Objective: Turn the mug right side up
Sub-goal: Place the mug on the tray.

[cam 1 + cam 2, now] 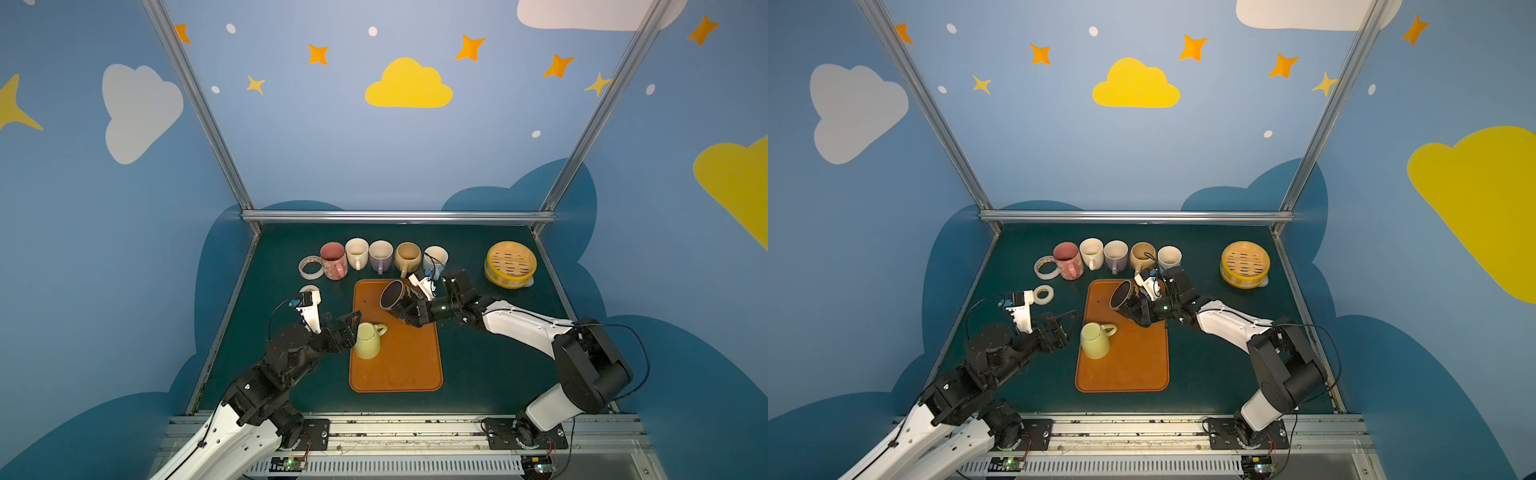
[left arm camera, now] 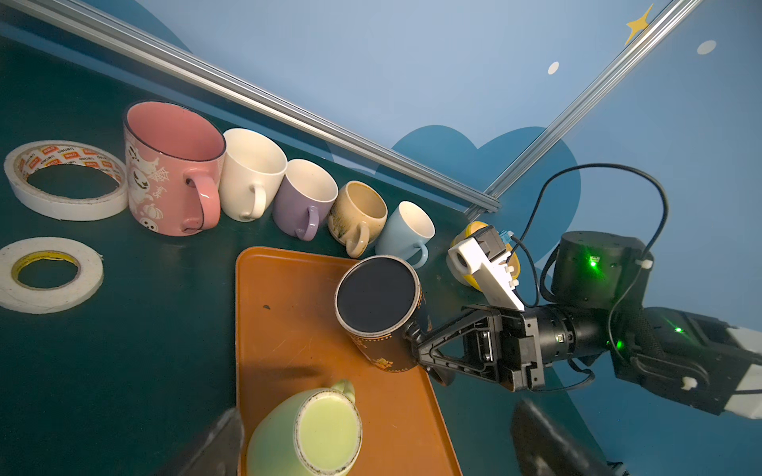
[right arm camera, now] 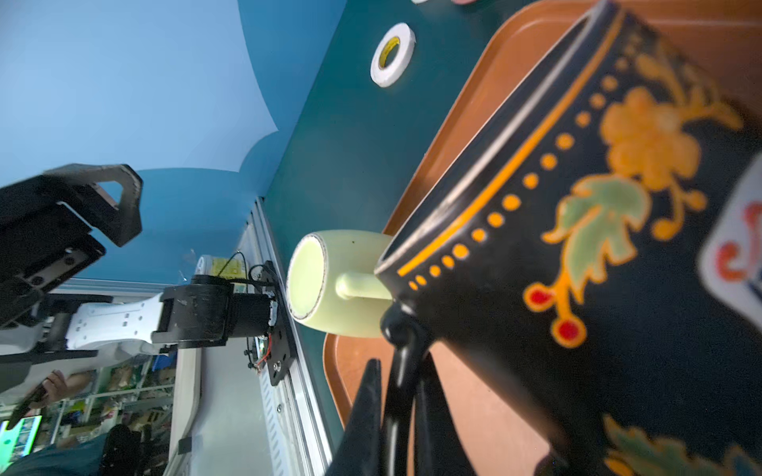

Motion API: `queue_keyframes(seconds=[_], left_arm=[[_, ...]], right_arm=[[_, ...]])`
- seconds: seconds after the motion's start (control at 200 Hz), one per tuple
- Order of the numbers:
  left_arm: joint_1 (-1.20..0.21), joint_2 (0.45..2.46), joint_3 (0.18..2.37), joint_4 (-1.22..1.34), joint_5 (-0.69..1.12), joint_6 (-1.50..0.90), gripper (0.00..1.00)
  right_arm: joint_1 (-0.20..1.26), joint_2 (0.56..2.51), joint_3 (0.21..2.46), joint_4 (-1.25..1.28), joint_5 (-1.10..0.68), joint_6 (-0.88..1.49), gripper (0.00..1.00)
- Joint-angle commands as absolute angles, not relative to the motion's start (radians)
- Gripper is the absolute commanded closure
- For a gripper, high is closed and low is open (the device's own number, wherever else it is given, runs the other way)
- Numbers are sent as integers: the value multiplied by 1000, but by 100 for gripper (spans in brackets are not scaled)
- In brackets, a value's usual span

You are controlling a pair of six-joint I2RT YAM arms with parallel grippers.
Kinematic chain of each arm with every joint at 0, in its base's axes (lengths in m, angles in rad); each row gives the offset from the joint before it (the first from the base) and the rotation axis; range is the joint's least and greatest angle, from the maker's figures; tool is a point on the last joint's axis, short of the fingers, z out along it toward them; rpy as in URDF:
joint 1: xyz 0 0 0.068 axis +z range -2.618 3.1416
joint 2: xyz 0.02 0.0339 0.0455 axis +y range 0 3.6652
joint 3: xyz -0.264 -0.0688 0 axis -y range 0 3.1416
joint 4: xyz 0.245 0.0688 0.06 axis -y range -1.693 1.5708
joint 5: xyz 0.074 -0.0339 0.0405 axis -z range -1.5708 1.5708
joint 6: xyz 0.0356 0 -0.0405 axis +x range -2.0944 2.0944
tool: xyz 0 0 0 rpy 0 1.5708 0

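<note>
A black mug [image 1: 397, 296] [image 1: 1124, 294] [image 2: 379, 305] [image 3: 577, 206] with orange flowers hangs tilted above the far end of the orange tray [image 1: 407, 365] [image 1: 1133, 365] [image 2: 288, 329]. Its dark round end with a pale rim points up and toward the left arm. My right gripper [image 1: 409, 315] [image 1: 1137, 313] [image 2: 416, 342] [image 3: 400, 371] is shut on its handle. A pale green mug [image 1: 367, 340] [image 1: 1096, 340] [image 2: 305, 432] [image 3: 330, 284] stands upside down on the tray. My left gripper [image 1: 351, 330] [image 1: 1069, 328] [image 2: 377, 437] is open right beside it, holding nothing.
Several upright mugs line the back of the table, from pink [image 1: 333, 259] to light blue [image 1: 435, 257]. Two tape rolls [image 1: 311, 267] [image 1: 1043, 294] lie at the back left. A yellow steamer basket [image 1: 510, 264] stands at the back right.
</note>
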State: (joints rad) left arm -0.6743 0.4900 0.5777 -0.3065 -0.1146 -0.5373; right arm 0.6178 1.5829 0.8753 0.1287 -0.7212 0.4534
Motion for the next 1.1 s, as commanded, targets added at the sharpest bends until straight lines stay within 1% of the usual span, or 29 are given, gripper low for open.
queue_keyframes(seconds=[0.0, 0.18, 0.361, 0.756, 0.891, 0.991, 1.031, 1.092], left_arm=[[-671, 499, 588, -309, -121, -523, 0], [-670, 533, 586, -286, -108, -523, 0], [-671, 561, 590, -267, -96, -522, 0], [-671, 586, 581, -244, -82, -533, 0], [-671, 591, 581, -243, -78, -536, 0], [-670, 596, 579, -241, -77, -541, 0], [-671, 599, 577, -238, -75, -543, 0], [-671, 607, 574, -233, -72, -542, 0]], right_arm=[[584, 1587, 848, 488, -822, 561, 100], [536, 1593, 769, 635, -852, 649, 100], [520, 1601, 712, 679, -876, 686, 100], [473, 1729, 513, 1170, -924, 917, 100], [467, 1740, 501, 1146, -912, 895, 100], [465, 1718, 505, 1036, -881, 841, 100], [464, 1707, 508, 994, -871, 817, 96], [464, 1697, 508, 945, -860, 789, 86]])
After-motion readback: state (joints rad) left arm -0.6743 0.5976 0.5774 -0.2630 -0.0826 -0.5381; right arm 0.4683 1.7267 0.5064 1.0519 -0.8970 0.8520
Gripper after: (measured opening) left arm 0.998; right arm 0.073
